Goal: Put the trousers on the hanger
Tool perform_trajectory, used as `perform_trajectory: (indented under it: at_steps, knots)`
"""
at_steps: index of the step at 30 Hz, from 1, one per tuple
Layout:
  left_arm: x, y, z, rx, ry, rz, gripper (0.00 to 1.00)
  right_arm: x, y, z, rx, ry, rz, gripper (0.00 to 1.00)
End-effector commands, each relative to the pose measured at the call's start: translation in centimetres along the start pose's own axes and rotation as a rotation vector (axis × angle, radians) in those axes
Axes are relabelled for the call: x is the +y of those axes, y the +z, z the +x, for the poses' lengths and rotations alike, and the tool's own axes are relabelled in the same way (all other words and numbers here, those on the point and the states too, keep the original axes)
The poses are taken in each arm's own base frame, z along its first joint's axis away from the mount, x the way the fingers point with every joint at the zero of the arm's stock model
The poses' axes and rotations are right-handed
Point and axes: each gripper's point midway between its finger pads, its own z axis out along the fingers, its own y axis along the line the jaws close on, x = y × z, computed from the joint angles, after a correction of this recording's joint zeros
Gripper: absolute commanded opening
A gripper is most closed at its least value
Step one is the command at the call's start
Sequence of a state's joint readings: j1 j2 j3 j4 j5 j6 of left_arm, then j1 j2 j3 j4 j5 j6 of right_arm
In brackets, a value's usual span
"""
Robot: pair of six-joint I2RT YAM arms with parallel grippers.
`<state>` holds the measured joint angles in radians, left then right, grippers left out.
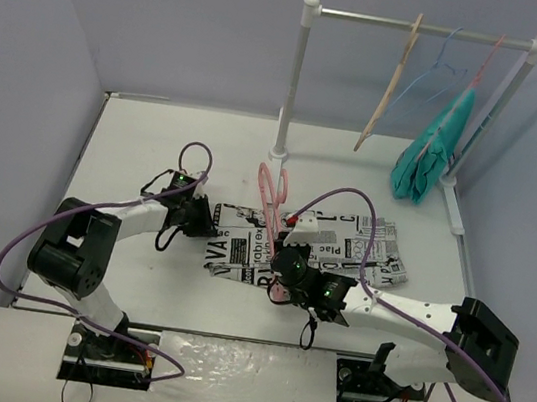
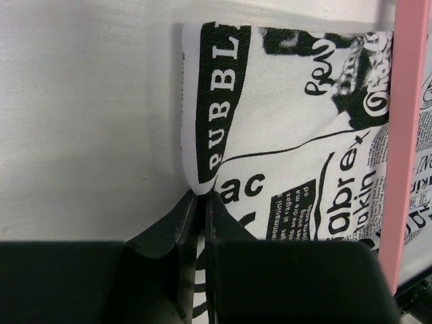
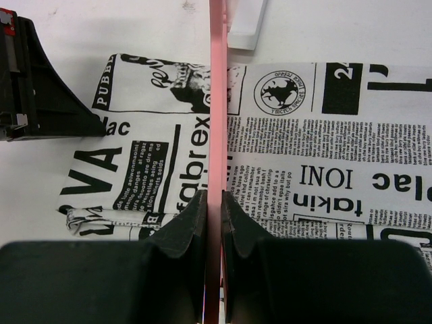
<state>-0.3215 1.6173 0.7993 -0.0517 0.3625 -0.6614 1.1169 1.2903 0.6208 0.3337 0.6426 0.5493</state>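
The trousers (image 1: pixel 352 249), white with black newspaper print, lie folded flat on the table. The pink hanger (image 1: pixel 270 189) lies across their left part, hook toward the rack. My left gripper (image 1: pixel 205 220) is shut on the trousers' left edge; in the left wrist view (image 2: pixel 201 197) fabric shows between the jaws, with the trousers (image 2: pixel 290 135) and the hanger (image 2: pixel 405 135) ahead. My right gripper (image 1: pixel 287 254) is shut on the hanger's bar; in the right wrist view (image 3: pixel 214 197) the hanger (image 3: pixel 217 101) runs straight away over the trousers (image 3: pixel 324 135).
A white clothes rack (image 1: pixel 293 73) stands at the back, carrying a tan hanger (image 1: pixel 384 102), a thin blue wire hanger (image 1: pixel 440 70) and a teal garment (image 1: pixel 427 154). Its foot (image 3: pixel 246 23) lies just beyond the hanger. Purple cables loop over both arms.
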Motion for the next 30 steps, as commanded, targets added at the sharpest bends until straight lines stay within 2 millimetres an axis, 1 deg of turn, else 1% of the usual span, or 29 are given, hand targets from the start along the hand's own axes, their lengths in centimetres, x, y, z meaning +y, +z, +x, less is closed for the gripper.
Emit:
perform_trajectory:
  at_steps: [1, 3, 6, 8, 12, 13, 15, 17, 19, 21, 23, 26, 30]
  knots:
    - [-0.6, -0.4, 0.9, 0.029, 0.001, 0.012, 0.00, 0.7, 0.0, -1.8, -0.070, 0.062, 0.021, 0.00]
    - [-2.0, -1.3, 0.2, 0.018, 0.000, 0.051, 0.00, 0.8, -0.1, -1.9, -0.070, 0.060, 0.018, 0.00]
    - [-5.3, -3.7, -1.5, -0.036, -0.003, 0.134, 0.00, 1.3, -0.2, -1.9, -0.065, 0.065, 0.007, 0.00]
    - [-7.4, -5.1, -1.9, -0.061, 0.009, 0.179, 0.00, 1.4, -0.1, -1.6, -0.058, 0.071, 0.001, 0.00]
    - [-11.1, -6.8, -2.3, -0.092, 0.016, 0.262, 0.00, 2.0, -0.2, -1.4, -0.052, 0.098, -0.027, 0.00]
    - [-11.7, -6.9, -2.2, -0.093, 0.023, 0.275, 0.00, 2.0, -0.2, -1.3, -0.051, 0.097, -0.029, 0.00]
    - [-13.7, -7.1, -2.1, -0.094, 0.021, 0.319, 0.00, 2.3, -0.1, -1.2, -0.048, 0.103, -0.045, 0.00]
    - [-15.2, -6.7, -1.7, -0.081, 0.031, 0.346, 0.00, 2.5, -0.2, -1.2, -0.048, 0.109, -0.063, 0.00]
    - [-16.5, -6.4, -1.6, -0.076, 0.050, 0.367, 0.00, 2.9, -0.4, -1.3, -0.046, 0.112, -0.090, 0.00]
    - [-17.3, -5.5, -1.0, -0.055, 0.066, 0.373, 0.00, 3.1, -0.6, -1.4, -0.047, 0.109, -0.110, 0.00]
    - [-17.7, -4.8, -0.9, -0.045, 0.070, 0.378, 0.00, 3.1, -0.7, -1.3, -0.044, 0.109, -0.113, 0.00]
    - [-19.3, -3.9, -1.3, -0.055, 0.076, 0.431, 0.00, 2.9, -0.8, -1.0, -0.040, 0.116, -0.118, 0.00]
    - [-20.3, -2.8, -1.5, -0.061, 0.117, 0.440, 0.00, 2.5, -1.1, -0.9, -0.040, 0.131, -0.119, 0.00]
